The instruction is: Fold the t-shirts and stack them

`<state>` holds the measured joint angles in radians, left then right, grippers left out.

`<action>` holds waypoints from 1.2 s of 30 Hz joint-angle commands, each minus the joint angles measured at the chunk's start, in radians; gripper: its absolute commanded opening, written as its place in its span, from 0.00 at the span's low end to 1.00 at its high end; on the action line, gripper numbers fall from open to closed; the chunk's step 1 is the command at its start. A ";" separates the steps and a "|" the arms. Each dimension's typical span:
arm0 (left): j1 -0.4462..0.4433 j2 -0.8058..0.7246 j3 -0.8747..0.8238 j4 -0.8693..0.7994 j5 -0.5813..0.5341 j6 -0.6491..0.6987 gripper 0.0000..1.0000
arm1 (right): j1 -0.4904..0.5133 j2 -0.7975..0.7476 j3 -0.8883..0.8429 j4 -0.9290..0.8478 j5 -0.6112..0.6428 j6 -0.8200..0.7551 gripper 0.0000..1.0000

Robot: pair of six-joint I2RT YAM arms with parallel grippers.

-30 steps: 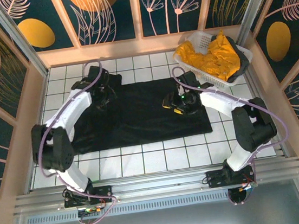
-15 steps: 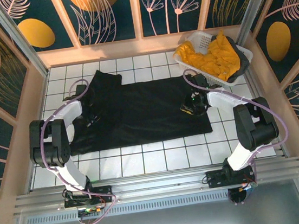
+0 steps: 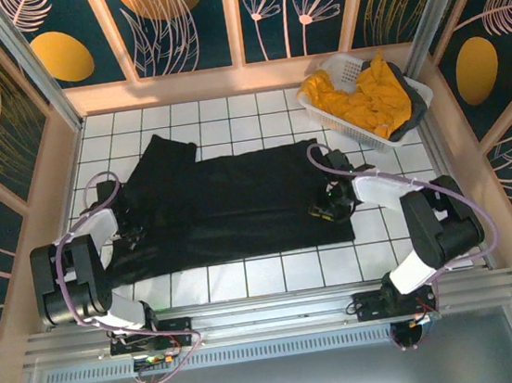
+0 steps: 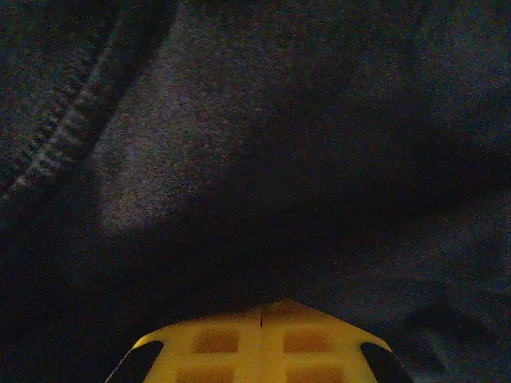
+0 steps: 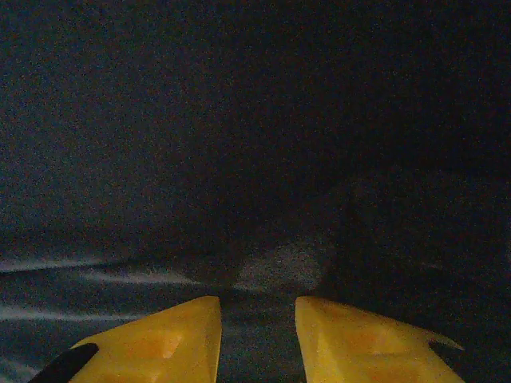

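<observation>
A large black t-shirt (image 3: 239, 203) lies spread across the white tiled table. My left gripper (image 3: 131, 227) rests low on its left part, by the sleeve. In the left wrist view its yellow fingers meet at the tip (image 4: 263, 306), shut, with black fabric (image 4: 263, 159) pressed right against them and a stitched hem (image 4: 56, 152) at the upper left. My right gripper (image 3: 324, 211) sits near the shirt's lower right corner. Its yellow jaws (image 5: 257, 307) stand a little apart, and black cloth (image 5: 279, 267) fills the gap and bulges ahead of it. Mustard-yellow t-shirts (image 3: 361, 99) are heaped in the basket.
The white lattice basket (image 3: 346, 68) stands at the back right corner, with a dark garment (image 3: 409, 89) over its right rim. Wooden walls (image 3: 66, 168) close in the table on the left, back and right. Bare tiles (image 3: 275, 273) lie between the shirt and the near rail.
Both grippers have moved toward the near edge, and the black t-shirt has slid with them, nearer and slightly left. The left jaws closed fully and the right jaws narrowed.
</observation>
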<state>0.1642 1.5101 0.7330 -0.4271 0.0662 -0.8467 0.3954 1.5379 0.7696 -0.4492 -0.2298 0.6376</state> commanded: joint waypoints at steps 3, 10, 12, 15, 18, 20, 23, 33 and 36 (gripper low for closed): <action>0.030 0.016 0.012 -0.140 -0.095 -0.022 0.04 | 0.001 -0.064 -0.041 -0.157 -0.010 0.018 0.40; 0.015 -0.065 0.233 -0.077 -0.099 -0.121 0.15 | -0.035 -0.067 0.208 -0.109 0.083 -0.061 0.55; -0.005 0.021 0.374 -0.046 -0.070 -0.090 0.19 | -0.054 -0.050 0.255 -0.075 0.089 -0.070 0.55; -0.032 0.194 0.583 -0.059 -0.035 -0.023 0.22 | -0.080 0.006 0.331 -0.047 0.069 -0.074 0.55; -0.049 0.372 0.759 -0.037 -0.015 0.030 0.26 | -0.082 0.059 0.412 -0.057 0.067 -0.087 0.55; -0.058 0.480 0.871 -0.012 0.017 0.070 0.28 | -0.083 0.076 0.447 -0.053 0.060 -0.090 0.55; -0.077 0.636 1.048 -0.026 0.025 0.130 0.30 | -0.083 0.096 0.481 -0.058 0.049 -0.089 0.55; -0.135 0.906 1.326 -0.097 -0.192 0.279 0.39 | -0.084 0.060 0.477 -0.086 0.067 -0.061 0.55; -0.147 0.946 1.341 -0.111 -0.223 0.275 0.51 | -0.084 0.041 0.454 -0.088 0.073 -0.054 0.56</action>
<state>0.0227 2.4100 2.0407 -0.4904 -0.0818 -0.6033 0.3138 1.6279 1.2362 -0.5064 -0.1753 0.5781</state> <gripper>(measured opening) 0.495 0.555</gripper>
